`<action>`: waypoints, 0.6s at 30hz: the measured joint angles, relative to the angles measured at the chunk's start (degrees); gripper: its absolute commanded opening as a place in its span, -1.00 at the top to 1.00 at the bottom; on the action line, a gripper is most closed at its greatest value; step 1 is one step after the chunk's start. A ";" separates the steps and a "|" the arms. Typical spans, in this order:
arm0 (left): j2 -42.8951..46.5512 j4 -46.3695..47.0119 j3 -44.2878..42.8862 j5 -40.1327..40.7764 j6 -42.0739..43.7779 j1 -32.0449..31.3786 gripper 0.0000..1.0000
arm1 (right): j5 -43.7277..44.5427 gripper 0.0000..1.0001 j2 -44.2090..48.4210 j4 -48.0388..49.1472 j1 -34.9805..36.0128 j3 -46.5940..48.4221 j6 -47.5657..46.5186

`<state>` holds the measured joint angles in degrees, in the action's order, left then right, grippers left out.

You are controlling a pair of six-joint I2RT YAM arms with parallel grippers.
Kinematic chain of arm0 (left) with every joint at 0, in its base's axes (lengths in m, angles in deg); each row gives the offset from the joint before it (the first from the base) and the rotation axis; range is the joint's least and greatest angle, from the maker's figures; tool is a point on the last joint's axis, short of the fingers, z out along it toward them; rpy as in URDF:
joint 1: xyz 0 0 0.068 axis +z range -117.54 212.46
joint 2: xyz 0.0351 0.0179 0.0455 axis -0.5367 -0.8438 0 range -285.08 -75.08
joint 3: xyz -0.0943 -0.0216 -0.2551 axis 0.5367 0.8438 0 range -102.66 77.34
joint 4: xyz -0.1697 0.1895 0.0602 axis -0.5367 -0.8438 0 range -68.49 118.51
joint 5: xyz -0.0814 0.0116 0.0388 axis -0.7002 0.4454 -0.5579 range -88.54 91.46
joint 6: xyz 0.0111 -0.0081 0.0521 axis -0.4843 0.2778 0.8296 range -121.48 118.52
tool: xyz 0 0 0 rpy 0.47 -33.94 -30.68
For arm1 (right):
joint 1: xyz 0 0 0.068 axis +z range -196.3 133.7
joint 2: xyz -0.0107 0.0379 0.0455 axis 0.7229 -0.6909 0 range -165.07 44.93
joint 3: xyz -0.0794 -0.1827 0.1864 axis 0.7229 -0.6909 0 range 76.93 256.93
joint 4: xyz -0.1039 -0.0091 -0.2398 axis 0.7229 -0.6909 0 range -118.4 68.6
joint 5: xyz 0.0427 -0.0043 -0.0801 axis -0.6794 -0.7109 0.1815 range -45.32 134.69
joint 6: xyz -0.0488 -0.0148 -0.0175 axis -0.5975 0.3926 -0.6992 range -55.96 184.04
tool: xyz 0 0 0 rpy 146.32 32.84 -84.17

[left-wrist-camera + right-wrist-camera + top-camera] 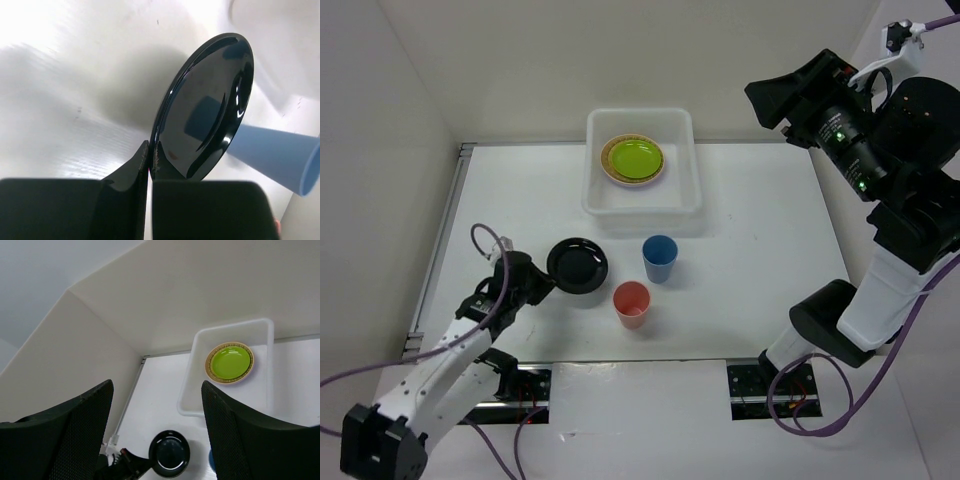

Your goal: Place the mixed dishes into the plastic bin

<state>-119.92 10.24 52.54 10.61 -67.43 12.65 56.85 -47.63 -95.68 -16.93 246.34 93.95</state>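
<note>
The small, round, glossy black plate (577, 265) is in my left tool (547, 281), whose jaws are pressed onto its rim at the edge nearest my arm. It hangs over the white tabletop (760, 230), left of the tapered blue cup (660, 258) and the pale pink cup (632, 304). From the wrist view the plate looks tipped up on that pinch, with a shadow beneath it. I cannot tell if its far edge has cleared the surface.

The grip is thin: only the fingertips bite a hard, slick, shallow lip, so I judge the plate could pivot or slip out. I would lift gently, keep it near level, and carry it clear of the blue cup, which stands close beside it. Then I would lower it over the white translucent rectangular plastic bin (640, 198) at the back and let go low.

That bin has rounded corners and a raised rim. It already holds a smooth lime green plate (633, 157) resting on a woven tan plate (609, 171).

My right tool (157, 390) is raised high, its textured dark fingers spread wide and holding nothing.
</note>
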 measured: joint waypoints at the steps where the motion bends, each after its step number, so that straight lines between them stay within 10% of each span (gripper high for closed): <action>1: 2.58 -2.43 -0.55 0.81 0.11 0.59 1.00 | -0.28 -0.52 -0.35 -0.02 0.00 0.22 0.00; 11: 16.41 -16.92 -9.20 4.55 0.59 1.70 1.00 | -1.16 -0.52 -1.64 -0.09 0.00 0.59 -0.44; 18: -0.39 -10.08 -27.32 2.91 6.32 1.75 1.00 | 0.15 -0.52 1.18 0.11 0.00 -4.11 -0.48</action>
<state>-120.31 0.17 25.22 13.52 -61.12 14.40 57.00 -46.45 -95.57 -16.93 242.23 93.47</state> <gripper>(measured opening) 0.025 0.761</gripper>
